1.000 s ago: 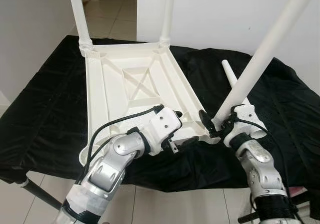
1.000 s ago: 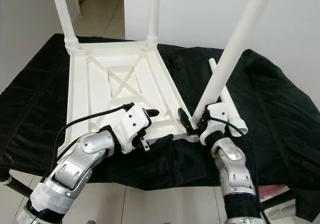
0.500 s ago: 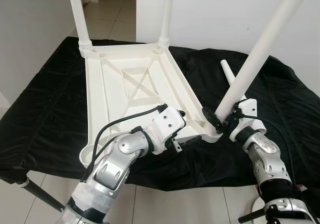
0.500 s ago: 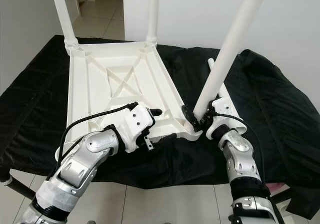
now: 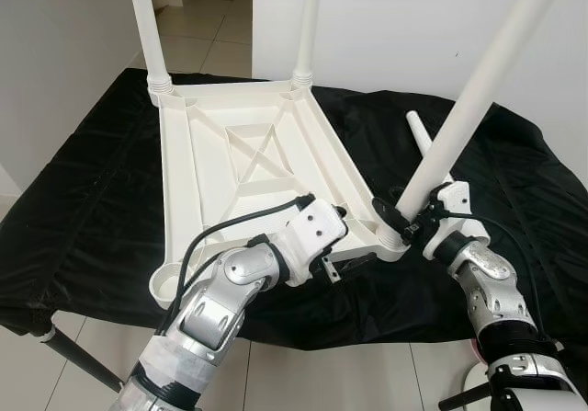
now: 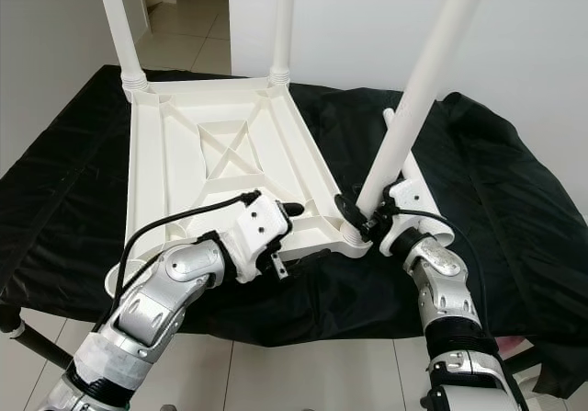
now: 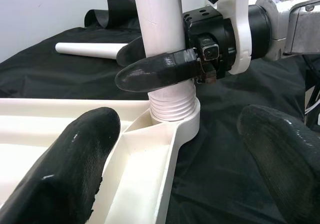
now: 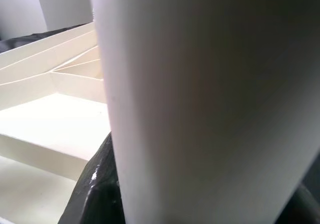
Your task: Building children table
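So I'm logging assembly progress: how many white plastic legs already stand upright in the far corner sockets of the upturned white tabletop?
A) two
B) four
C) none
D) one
A: two white plastic legs stand in the far corners of the upturned white tabletop, while the right gripper holds a third leg at the near corner socket.
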You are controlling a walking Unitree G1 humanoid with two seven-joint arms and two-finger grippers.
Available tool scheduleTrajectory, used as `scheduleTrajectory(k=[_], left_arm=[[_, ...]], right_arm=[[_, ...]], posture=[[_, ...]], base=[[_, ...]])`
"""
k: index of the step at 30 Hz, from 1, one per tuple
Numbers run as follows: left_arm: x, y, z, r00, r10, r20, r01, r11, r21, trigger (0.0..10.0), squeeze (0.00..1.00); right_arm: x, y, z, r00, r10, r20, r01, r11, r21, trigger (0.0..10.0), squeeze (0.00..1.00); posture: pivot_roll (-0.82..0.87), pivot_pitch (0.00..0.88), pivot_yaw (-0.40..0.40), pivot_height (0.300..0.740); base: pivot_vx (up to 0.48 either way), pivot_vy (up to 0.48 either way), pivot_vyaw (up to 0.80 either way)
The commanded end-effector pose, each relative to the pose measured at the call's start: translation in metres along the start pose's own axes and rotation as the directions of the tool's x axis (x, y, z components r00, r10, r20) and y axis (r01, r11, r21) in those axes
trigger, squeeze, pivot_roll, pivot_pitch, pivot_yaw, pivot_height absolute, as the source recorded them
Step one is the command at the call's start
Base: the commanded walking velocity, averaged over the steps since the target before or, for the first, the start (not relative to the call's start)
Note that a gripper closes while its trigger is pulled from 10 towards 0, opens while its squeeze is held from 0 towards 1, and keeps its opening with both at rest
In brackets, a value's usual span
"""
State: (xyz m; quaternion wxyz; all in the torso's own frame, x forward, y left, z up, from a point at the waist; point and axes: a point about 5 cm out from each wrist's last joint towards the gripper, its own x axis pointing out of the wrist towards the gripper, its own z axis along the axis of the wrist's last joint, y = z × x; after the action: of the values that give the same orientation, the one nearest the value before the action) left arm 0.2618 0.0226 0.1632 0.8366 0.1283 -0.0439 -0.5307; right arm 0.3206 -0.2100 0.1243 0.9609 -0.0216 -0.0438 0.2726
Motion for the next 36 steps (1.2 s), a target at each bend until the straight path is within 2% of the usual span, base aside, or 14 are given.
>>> scheduleTrajectory(k=[1, 5, 7, 8, 13, 17, 18, 23, 24, 25, 26, 28, 31, 36], left_arm=[[0.002, 0.004, 0.003, 0.998, 0.066, 0.011, -0.066, 0.998, 0.017, 10.0, 0.0], [0.002, 0.003, 0.003, 0.998, 0.064, 0.012, -0.064, 0.998, 0.016, 10.0, 0.0], [0.002, 0.003, 0.003, 0.998, 0.063, 0.011, -0.063, 0.998, 0.016, 10.0, 0.0], [0.002, 0.003, 0.003, 0.998, 0.062, 0.01, -0.062, 0.998, 0.015, 10.0, 0.0], [0.002, 0.002, 0.003, 0.998, 0.057, 0.011, -0.058, 0.998, 0.014, 10.0, 0.0], [0.003, 0.0, 0.002, 0.999, 0.053, 0.013, -0.053, 0.998, 0.019, 10.0, 0.0], [0.003, 0.0, 0.002, 0.999, 0.053, 0.013, -0.053, 0.998, 0.019, 10.0, 0.0], [0.002, 0.002, 0.002, 0.998, 0.064, 0.015, -0.064, 0.998, 0.022, 10.0, 0.0], [0.002, 0.002, 0.002, 0.998, 0.064, 0.015, -0.064, 0.998, 0.022, 10.0, 0.0], [0.002, 0.002, 0.002, 0.998, 0.067, 0.016, -0.067, 0.998, 0.021, 10.0, 0.0], [0.001, 0.005, 0.002, 0.997, 0.08, 0.013, -0.08, 0.996, 0.032, 10.0, 0.0], [0.001, 0.006, 0.002, 0.996, 0.083, 0.012, -0.084, 0.996, 0.037, 10.0, 0.0], [-0.001, 0.011, 0.001, 0.996, 0.091, 0.008, -0.091, 0.995, 0.047, 10.0, 0.0], [-0.003, 0.015, 0.0, 0.995, 0.098, 0.003, -0.099, 0.994, 0.054, 10.0, 0.0]], right_arm=[[-0.002, -0.003, -0.008, 0.998, -0.057, -0.02, 0.058, 0.997, 0.057, 10.0, 0.0], [0.004, 0.007, -0.011, 0.995, -0.101, -0.029, 0.103, 0.99, 0.101, 10.0, 0.0], [0.006, 0.011, -0.014, 0.991, -0.126, -0.05, 0.13, 0.988, 0.089, 10.0, 0.0], [0.008, 0.014, -0.017, 0.978, -0.198, -0.073, 0.203, 0.976, 0.074, 10.0, 0.0], [0.011, 0.019, -0.015, 0.957, -0.276, -0.093, 0.284, 0.953, 0.101, 10.0, 0.0], [0.013, 0.023, -0.014, 0.907, -0.403, -0.119, 0.416, 0.9, 0.127, 10.0, 0.0], [0.013, 0.023, -0.014, 0.907, -0.403, -0.119, 0.416, 0.9, 0.127, 10.0, 0.0], [0.014, 0.048, -0.007, 0.838, -0.533, -0.112, 0.545, 0.822, 0.165, 10.0, 0.0], [0.014, 0.048, -0.007, 0.838, -0.533, -0.112, 0.545, 0.822, 0.165, 10.0, 0.0], [0.014, 0.052, -0.006, 0.821, -0.56, -0.115, 0.571, 0.803, 0.17, 10.0, 0.0], [0.014, 0.069, -0.007, 0.774, -0.617, -0.142, 0.633, 0.748, 0.2, 10.0, 0.0], [0.015, 0.073, -0.008, 0.762, -0.629, -0.152, 0.647, 0.732, 0.215, 10.0, 0.0], [0.018, 0.084, -0.008, 0.776, -0.606, -0.176, 0.631, 0.743, 0.225, 10.0, 0.0], [0.016, 0.081, -0.007, 0.765, -0.618, -0.181, 0.644, 0.735, 0.214, 10.0, 0.0]], posture=[[-0.01, 0.0, -0.061, 0.74], [-0.01, 0.0, -0.059, 0.74], [-0.01, 0.0, -0.058, 0.74], [-0.01, 0.0, -0.061, 0.74], [-0.02, 0.0, -0.064, 0.74], [-0.02, 0.0, -0.064, 0.74], [-0.02, 0.0, -0.064, 0.74], [-0.02, 0.0, -0.072, 0.74], [-0.02, 0.0, -0.072, 0.74], [-0.02, 0.0, -0.072, 0.74], [-0.02, 0.0, -0.078, 0.74], [-0.02, 0.0, -0.078, 0.74], [-0.01, 0.0, -0.078, 0.74], [-0.01, 0.0, -0.078, 0.74]], base=[[0.0, 0.0, 0.0], [0.0, 0.0, 0.0], [0.0, 0.0, 0.0], [0.0, 0.0, 0.0], [0.0, 0.0, 0.0], [0.0, 0.0, 0.0], [0.0, 0.0, 0.0], [0.0, 0.0, 0.0], [0.0, 0.0, 0.0], [0.0, 0.0, 0.0], [0.0, 0.0, 0.0], [0.0, 0.0, 0.0], [0.0, 0.0, 0.0], [0.0, 0.0, 0.0]])
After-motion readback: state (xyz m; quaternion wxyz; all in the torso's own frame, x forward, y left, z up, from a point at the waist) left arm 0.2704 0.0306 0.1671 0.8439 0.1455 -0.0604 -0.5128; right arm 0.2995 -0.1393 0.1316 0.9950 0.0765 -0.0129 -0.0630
